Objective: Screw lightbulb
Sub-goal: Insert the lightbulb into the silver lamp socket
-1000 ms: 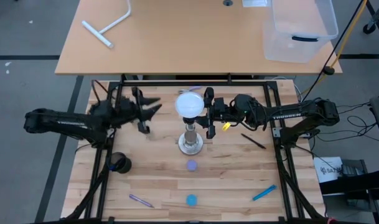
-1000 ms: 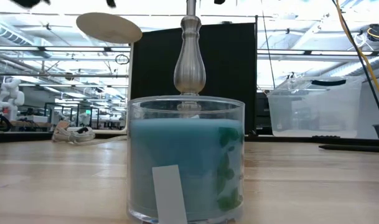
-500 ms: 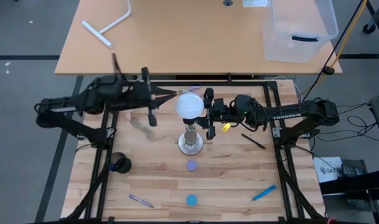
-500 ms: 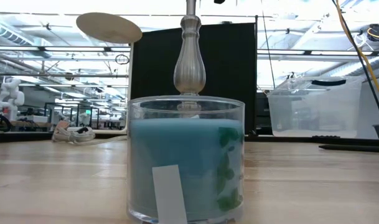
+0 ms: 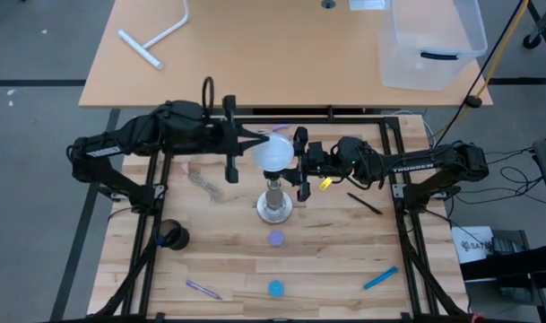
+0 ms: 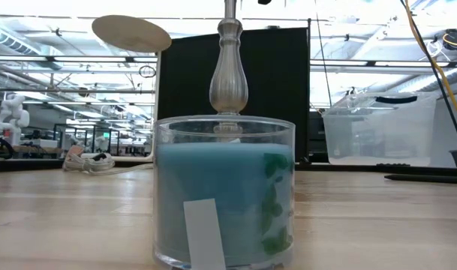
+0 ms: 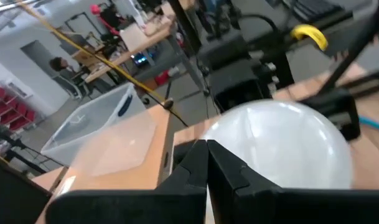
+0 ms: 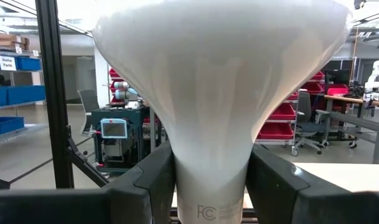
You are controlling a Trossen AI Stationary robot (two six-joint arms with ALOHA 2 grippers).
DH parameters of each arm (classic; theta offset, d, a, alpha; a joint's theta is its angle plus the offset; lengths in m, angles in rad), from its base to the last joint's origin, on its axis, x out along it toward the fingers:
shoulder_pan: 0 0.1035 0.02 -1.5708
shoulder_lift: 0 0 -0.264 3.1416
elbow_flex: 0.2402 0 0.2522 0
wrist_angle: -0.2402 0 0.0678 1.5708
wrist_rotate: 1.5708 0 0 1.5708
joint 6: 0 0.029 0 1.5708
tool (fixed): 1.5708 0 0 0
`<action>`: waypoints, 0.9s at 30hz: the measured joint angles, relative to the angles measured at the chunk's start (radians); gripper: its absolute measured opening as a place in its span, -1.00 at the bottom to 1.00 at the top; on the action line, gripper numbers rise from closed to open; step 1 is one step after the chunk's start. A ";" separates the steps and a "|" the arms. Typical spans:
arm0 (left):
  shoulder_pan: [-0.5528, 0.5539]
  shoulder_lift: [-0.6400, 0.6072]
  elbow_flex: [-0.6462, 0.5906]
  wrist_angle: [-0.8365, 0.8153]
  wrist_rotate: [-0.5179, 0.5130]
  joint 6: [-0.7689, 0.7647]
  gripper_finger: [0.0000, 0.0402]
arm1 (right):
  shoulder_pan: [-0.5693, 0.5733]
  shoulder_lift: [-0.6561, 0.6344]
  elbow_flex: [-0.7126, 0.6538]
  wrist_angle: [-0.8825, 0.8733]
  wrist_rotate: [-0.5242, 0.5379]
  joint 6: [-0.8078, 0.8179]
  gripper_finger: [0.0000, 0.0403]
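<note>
Left pincer (image 5: pixel 252 143) has reached right-pincer-held (image 5: pixel 299 167) lightbulb (image 5: pixel 274 151).

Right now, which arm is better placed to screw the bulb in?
Right. The right gripper has a finger on each side of the bulb neck above the stand. The left gripper only points shut fingers at the globe.

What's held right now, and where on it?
The white frosted globe lightbulb, gripped at its tapering neck by the right gripper. Left gripper holds nothing.

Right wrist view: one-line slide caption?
Right gripper clamps the white lightbulb by its tapering neck, fingers on both sides.
</note>
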 joint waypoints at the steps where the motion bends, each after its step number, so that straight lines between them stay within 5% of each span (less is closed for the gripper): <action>1: 0.000 0.002 0.000 -0.004 0.002 0.006 -1.00 | 0.000 0.000 0.000 0.000 0.000 0.000 -0.20; 16: -0.079 0.023 0.001 0.029 -0.021 0.238 -1.00 | 0.000 0.000 -0.001 0.000 -0.001 0.000 -0.20; 27: -0.115 0.058 0.004 0.051 -0.182 0.391 -1.00 | 0.005 0.000 -0.001 -0.001 0.003 0.003 -0.20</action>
